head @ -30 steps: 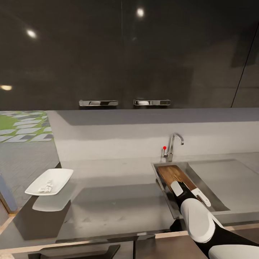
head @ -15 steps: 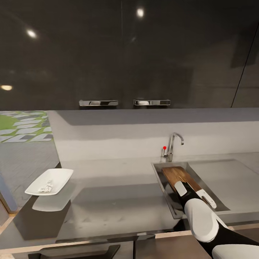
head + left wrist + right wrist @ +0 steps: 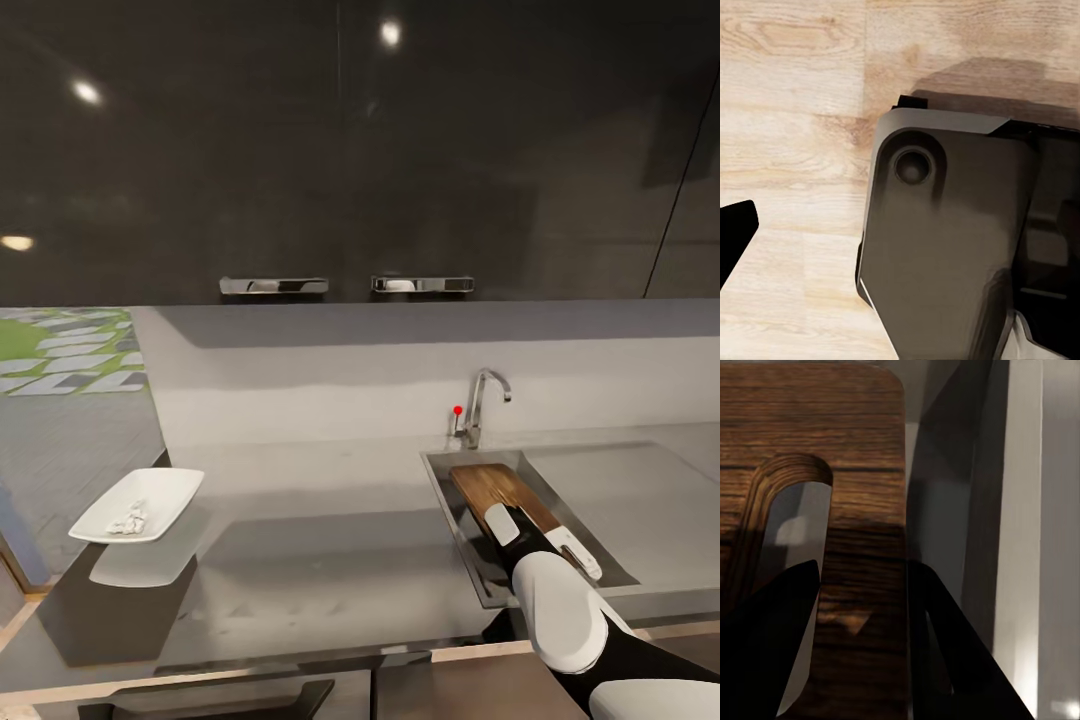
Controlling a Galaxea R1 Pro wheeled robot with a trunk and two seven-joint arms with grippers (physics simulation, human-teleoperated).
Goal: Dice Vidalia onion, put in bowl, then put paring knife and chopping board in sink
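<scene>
- My right gripper (image 3: 859, 622) has the chopping board (image 3: 500, 493) between its two dark fingers (image 3: 772, 645), which sit on either side of the board's edge by the handle slot; I read it as clamped on the board, not yet let go.
- Against the head picture a second back, the board and my forearm have slid a little toward the lower right of the frame and sunk further into the sink (image 3: 450, 520); over the last half second almost nothing has shifted. I judge the board to be at or near its resting place, so release is the next call.
- The board lies tilted along the basin, its far end at centre-right of the head frame, below the tap (image 3: 485, 400). I cannot make out the paring knife, so I cannot say whether it is in already.
- Edges: the right wrist view shows the sink's steel wall just beside the board's long edge, so there is little side room. The open way out is up and back.
- The countertop (image 3: 320, 560) at lower centre is bare; the bowl (image 3: 140, 503) sits at lower left, well apart, with pale diced pieces inside.
- My left gripper I cannot judge; its wrist camera looks at wooden flooring (image 3: 795, 90) and a dark part of the robot's body.
</scene>
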